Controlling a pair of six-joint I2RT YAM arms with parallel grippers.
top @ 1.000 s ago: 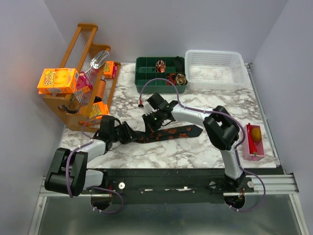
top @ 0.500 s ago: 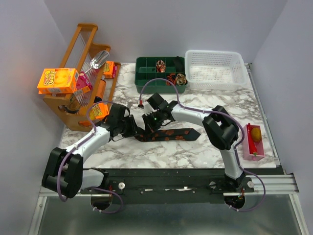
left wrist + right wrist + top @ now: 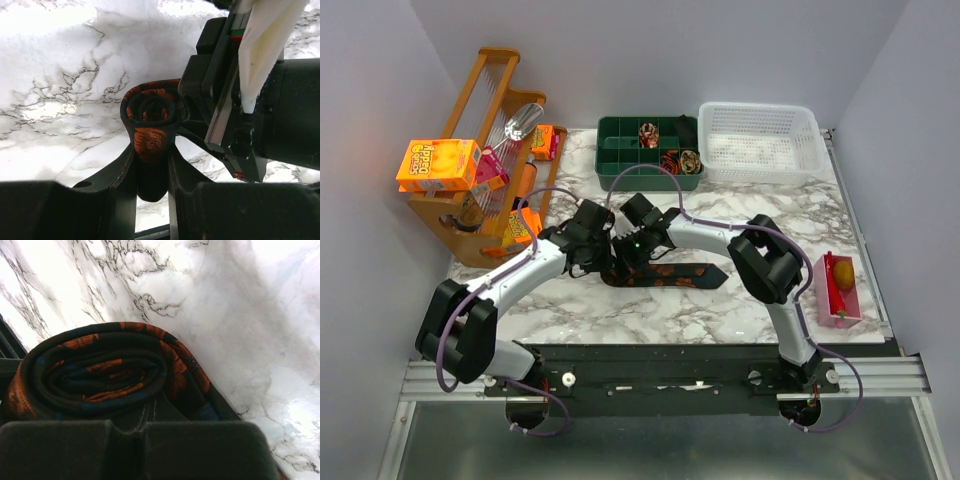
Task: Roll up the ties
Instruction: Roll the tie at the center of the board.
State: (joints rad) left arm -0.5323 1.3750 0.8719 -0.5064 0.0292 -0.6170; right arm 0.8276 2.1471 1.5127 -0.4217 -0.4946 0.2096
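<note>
One tie lies on the marble table [image 3: 760, 220], its flat dark strip with orange marks [image 3: 675, 272] running right from where both grippers meet. Its rolled end forms a coil [image 3: 150, 107] [image 3: 95, 370]. My left gripper [image 3: 603, 256] [image 3: 151, 150] is shut on the coil's lower part, and fabric fills the gap between its fingers [image 3: 122, 170]. My right gripper [image 3: 621, 250] [image 3: 150, 412] is shut, with its tips tucked under the coil. Whether those tips pinch fabric is hidden. The tie's tail [image 3: 195, 385] leads off to the right.
A green divided tray [image 3: 620, 150] at the back holds rolled ties [image 3: 648, 132]. A white basket [image 3: 758, 140] stands to its right. A wooden rack [image 3: 490, 120] with an orange box [image 3: 438, 163] stands at the left. A pink tray [image 3: 840, 290] sits at the right edge.
My left arm has swung right and away from the near edge, up against the right gripper. The flat strip of tie on the table has become shorter. The right gripper has barely moved.
</note>
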